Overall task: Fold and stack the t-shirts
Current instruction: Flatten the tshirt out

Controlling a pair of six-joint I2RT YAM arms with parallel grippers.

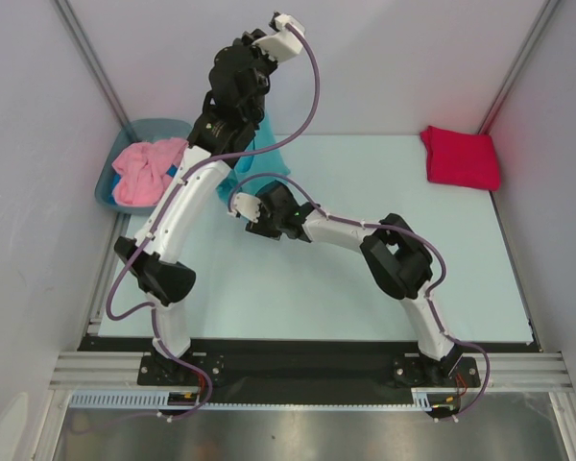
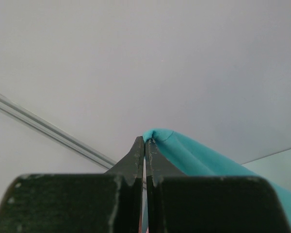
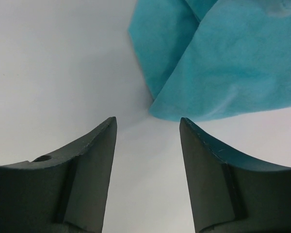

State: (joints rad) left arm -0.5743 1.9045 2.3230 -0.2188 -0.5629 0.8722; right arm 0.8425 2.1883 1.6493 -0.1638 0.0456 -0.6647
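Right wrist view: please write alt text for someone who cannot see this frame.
The right gripper stands open, nothing between its dark jaws, aimed at the lower corner of a turquoise t-shirt just beyond their tips. The cloth fills the upper right, over a pale surface.

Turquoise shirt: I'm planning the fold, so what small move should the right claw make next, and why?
Probably ease the right claw forward onto the lower corner of the turquoise shirt and close: the left claw pinches it aloft, and the right stands open just short of the cloth.
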